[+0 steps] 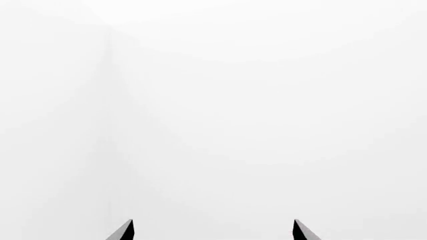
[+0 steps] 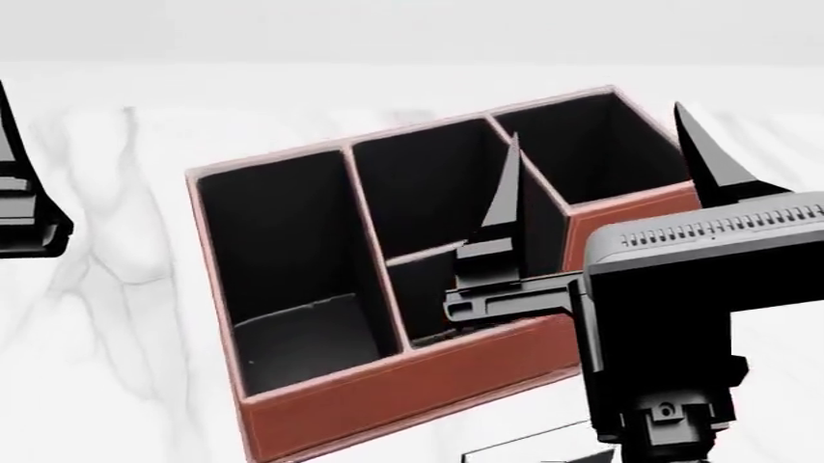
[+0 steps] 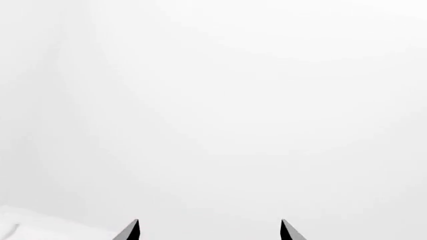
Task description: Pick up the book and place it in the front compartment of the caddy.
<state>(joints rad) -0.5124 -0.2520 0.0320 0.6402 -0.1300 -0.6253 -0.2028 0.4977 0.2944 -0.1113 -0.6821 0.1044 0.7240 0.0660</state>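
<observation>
Looking at the left wrist view first, there's honestly not much: the left gripper (image 1: 213,231) shows only as two dark fingertips with a wide gap between them, nothing held, and plain white beyond.

Head view is where the action is. The caddy (image 2: 386,400) sits on the white marble table (image 2: 116,289), reddish-brown outside, black inside, turned at an angle. The long full-length cell is on its left side, and the front compartment (image 2: 431,299) is the small squarish one right behind the near wall, next to that long cell. The right gripper (image 2: 605,174) is raised in front of the caddy with its two pointed fingers spread far apart and nothing between them; one finger overlaps the front compartment in the picture. A sliver of the left arm shows at the left edge. The book I can't make out for sure in any view.

Right wrist view: two fingertips wide apart, white background, a bit of table in one corner.
</observation>
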